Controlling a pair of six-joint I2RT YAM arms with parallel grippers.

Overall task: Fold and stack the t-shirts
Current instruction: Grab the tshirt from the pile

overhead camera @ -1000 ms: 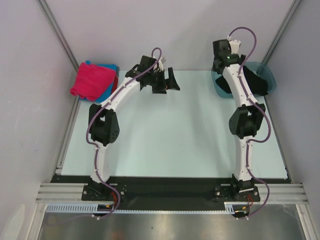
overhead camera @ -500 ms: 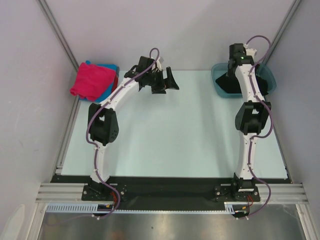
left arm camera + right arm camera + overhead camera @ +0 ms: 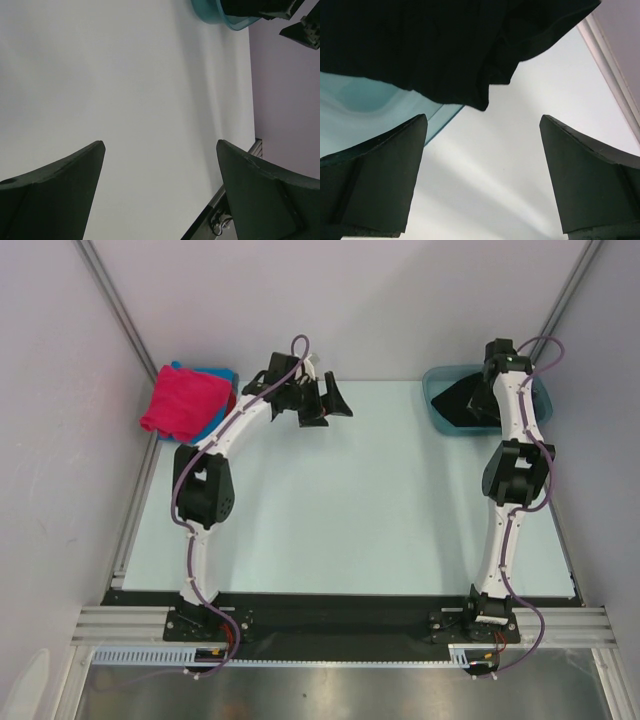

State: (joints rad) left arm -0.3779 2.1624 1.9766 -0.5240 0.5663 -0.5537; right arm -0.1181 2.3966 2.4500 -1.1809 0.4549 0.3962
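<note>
A black t-shirt lies bunched in the teal basin at the table's back right. In the right wrist view the black t-shirt hangs over the basin rim. My right gripper hovers over the basin, open and empty, with the shirt beyond the fingertips. A folded magenta-pink t-shirt tops a stack at the back left, with a blue one and a red edge under it. My left gripper is open and empty above bare table.
The white table is bounded by a metal rail on the left and the black front edge. The enclosure walls stand close behind the stack and the basin. The basin and part of the right arm show in the left wrist view.
My right arm has swung to the right, from the basin's left side to over its front right. My left gripper has shifted only slightly.
</note>
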